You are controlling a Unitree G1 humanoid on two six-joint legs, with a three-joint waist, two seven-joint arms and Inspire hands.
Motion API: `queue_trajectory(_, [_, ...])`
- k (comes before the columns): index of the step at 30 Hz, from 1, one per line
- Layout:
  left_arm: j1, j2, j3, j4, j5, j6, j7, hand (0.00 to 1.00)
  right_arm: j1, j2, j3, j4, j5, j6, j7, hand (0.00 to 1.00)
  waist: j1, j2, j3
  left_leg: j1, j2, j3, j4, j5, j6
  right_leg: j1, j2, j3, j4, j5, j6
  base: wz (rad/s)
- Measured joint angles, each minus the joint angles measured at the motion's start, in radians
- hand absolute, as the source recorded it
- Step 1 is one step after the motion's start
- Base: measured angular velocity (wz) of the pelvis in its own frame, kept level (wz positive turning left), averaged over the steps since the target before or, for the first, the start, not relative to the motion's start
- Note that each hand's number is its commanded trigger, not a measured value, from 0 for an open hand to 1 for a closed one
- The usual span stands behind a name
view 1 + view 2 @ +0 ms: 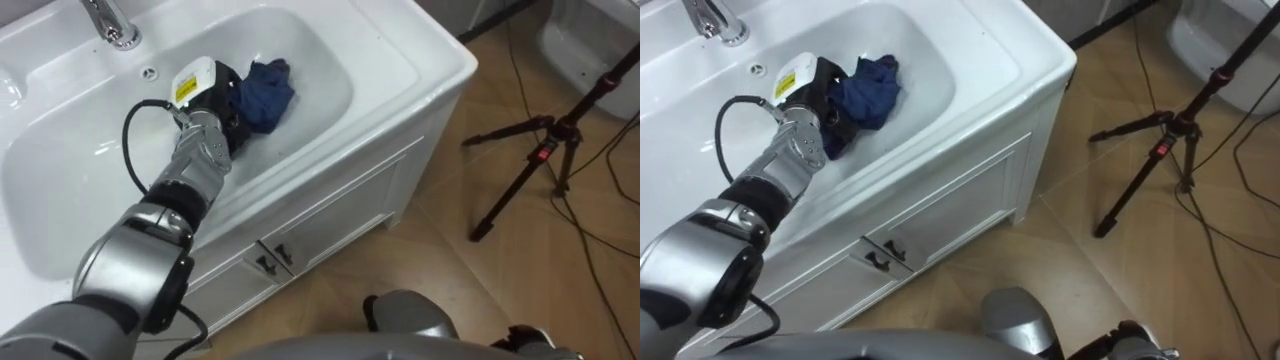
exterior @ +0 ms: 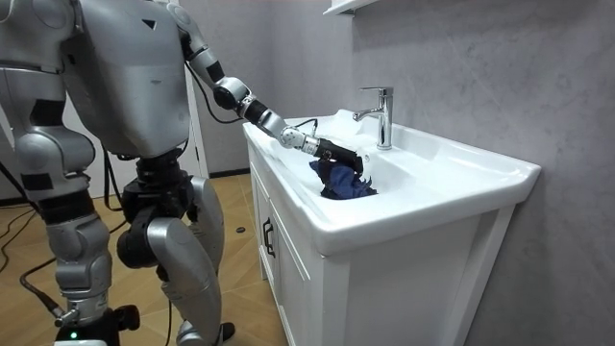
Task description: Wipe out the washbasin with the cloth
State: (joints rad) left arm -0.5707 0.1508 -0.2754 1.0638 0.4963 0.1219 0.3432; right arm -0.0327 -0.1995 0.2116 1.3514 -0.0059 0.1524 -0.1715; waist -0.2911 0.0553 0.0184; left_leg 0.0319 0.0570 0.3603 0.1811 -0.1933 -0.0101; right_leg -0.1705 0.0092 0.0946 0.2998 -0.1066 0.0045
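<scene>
A white basin [image 1: 330, 60] is set in a white vanity top. A crumpled dark blue cloth [image 1: 266, 93] lies inside the basin [image 2: 423, 178], off to the right of the tap. My left arm reaches in from the lower left. My left hand [image 1: 222, 98] rests on the cloth's left side with its fingers curled into the fabric. In the room view the cloth [image 2: 346, 183] bunches under my left hand [image 2: 338, 152]. I stand at the front of the vanity, leaning a little towards it.
A chrome tap [image 1: 108, 22] stands at the basin's back rim, with a small overflow hole [image 1: 148, 72] below it. The vanity has white cabinet doors with dark handles [image 1: 272, 258]. A black tripod [image 1: 540, 150] and cables stand on the wooden floor to the right.
</scene>
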Motion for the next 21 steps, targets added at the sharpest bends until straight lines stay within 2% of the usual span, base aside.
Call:
queue_trajectory(4, [0.04, 0.0, 0.0, -0.004, 0.0, 0.0, 0.003, 1.0, 0.004, 0.0, -0.01, -0.001, 0.0, -0.003, -0.001, 0.0, 0.007, 0.002, -0.0023, 0.029, 0.001, -0.005, -0.018, 0.0, -0.003, 0.034, 0.004, -0.002, -0.025, 0.001, 0.0, 0.01])
queue_trajectory(9, [0.049, 0.006, 0.01, -0.004, 0.001, -0.001, 0.005, 1.0, 0.016, 0.0, -0.03, -0.002, -0.003, -0.009, -0.001, 0.0, 0.032, 0.011, -0.0088, 0.034, 0.003, -0.017, -0.021, 0.0, -0.003, 0.053, 0.006, -0.006, -0.046, 0.006, 0.002, 0.08])
queue_trajectory(13, [0.091, 0.016, 0.06, -0.04, 0.016, 0.001, 0.017, 1.0, 0.026, 0.0, -0.058, -0.025, -0.002, -0.011, -0.009, 0.0, 0.05, 0.02, -0.0153, 0.034, 0.004, -0.038, -0.021, 0.0, -0.003, 0.068, 0.004, -0.022, -0.061, 0.006, 0.002, 0.12])
queue_trajectory(19, [0.15, 0.022, 0.079, -0.065, 0.017, 0.002, 0.018, 1.0, 0.036, 0.0, -0.079, -0.025, -0.002, -0.021, -0.025, 0.0, 0.057, 0.025, -0.015, 0.048, 0.002, -0.077, -0.02, 0.0, -0.003, 0.111, -0.006, -0.058, -0.08, 0.002, 0.004, 0.21])
queue_trajectory(21, [0.152, 0.022, 0.079, -0.065, 0.018, 0.002, 0.018, 1.0, 0.036, 0.0, -0.081, -0.029, -0.002, -0.021, -0.025, 0.0, 0.074, 0.024, -0.0144, 0.05, 0.0, -0.085, -0.022, 0.0, -0.003, 0.117, -0.008, -0.064, -0.079, 0.001, 0.004, 0.12])
